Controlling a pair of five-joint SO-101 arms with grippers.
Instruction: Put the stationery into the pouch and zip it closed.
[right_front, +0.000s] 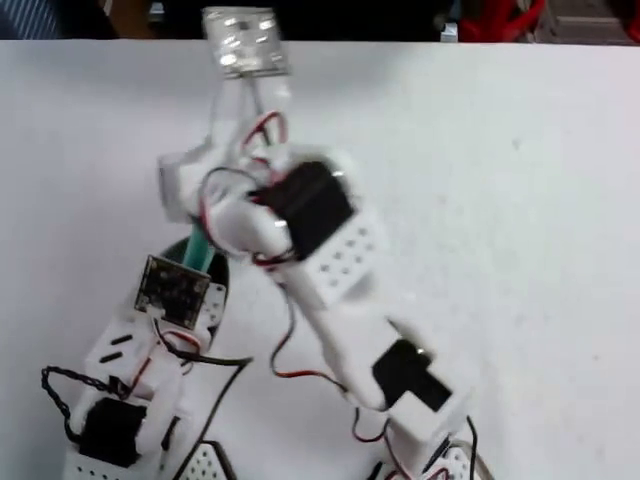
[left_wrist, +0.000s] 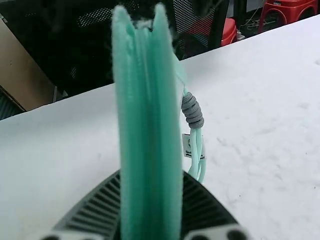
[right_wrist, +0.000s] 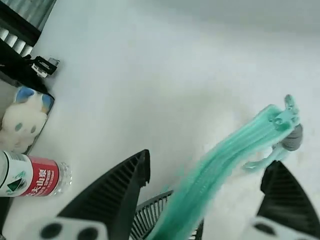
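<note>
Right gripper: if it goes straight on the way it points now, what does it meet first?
Most likely the green pouch: it stands edge-on between the open jaws of the right gripper, though how far ahead it lies is hard to judge.

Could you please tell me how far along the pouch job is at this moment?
Apparently done: the pouch is flat, its sides together, so it looks largely zipped; its contents are hidden. In hand: the left gripper is shut on the pouch, holding it on edge; the right gripper is open, jaws either side of it near the zip pull. Remaining: probably finishing the zip, then releasing.
</note>
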